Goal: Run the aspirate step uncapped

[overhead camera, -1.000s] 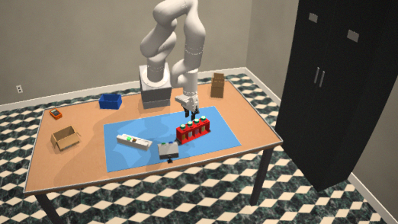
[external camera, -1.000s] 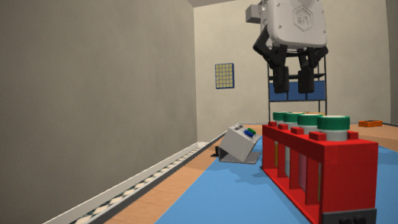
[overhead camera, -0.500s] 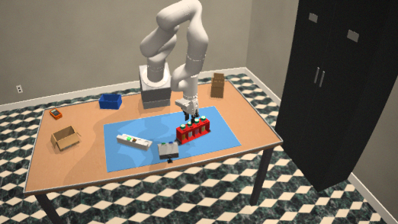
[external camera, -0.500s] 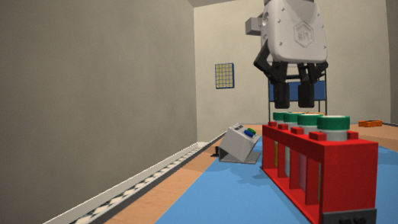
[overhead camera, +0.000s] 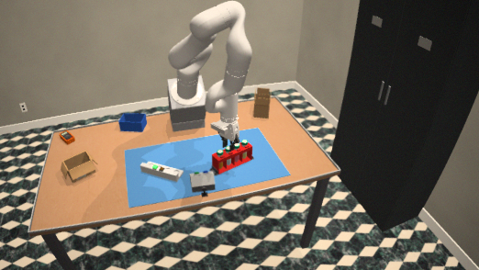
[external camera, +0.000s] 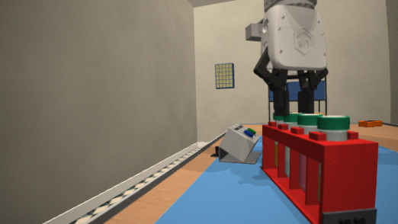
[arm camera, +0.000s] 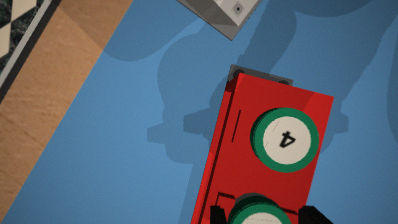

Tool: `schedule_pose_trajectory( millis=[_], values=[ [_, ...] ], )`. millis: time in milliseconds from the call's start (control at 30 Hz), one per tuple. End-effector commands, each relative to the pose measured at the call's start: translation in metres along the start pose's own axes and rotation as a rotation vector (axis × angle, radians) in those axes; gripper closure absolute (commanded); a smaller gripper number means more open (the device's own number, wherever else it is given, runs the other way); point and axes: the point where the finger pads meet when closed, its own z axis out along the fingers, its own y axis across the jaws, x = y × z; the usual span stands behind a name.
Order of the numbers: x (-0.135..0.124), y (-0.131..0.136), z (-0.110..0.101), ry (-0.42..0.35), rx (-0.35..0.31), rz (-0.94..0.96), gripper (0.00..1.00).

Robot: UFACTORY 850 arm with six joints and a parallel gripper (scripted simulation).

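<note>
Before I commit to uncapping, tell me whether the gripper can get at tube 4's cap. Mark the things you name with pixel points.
Probably yes: the gripper (overhead camera: pixel 229 142) (external camera: pixel 293 113) (arm camera: pixel 264 215) hovers close by, fingers parted, and nothing covers tube 4's cap (overhead camera: pixel 220 152) (external camera: pixel 277 119) (arm camera: pixel 287 140).

Hand (overhead camera: pixel 230 142) (external camera: pixel 293 110) (arm camera: pixel 260 215) lower, near caps (overhead camera: pixel 228 149) (external camera: pixel 309 120) (arm camera: pixel 262 215).
</note>
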Motion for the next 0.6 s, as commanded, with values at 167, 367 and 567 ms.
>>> schedule_pose_trajectory(
  millis=[167, 367, 567],
  values=[
    [0.0000, -0.0002, 0.0038, 0.000, 0.001, 0.000, 0.54],
    [0.0000, -0.0001, 0.0068, 0.000, 0.001, 0.000, 0.54],
    [0.0000, -0.0001, 0.0088, 0.000, 0.001, 0.000, 0.54]
  ],
)
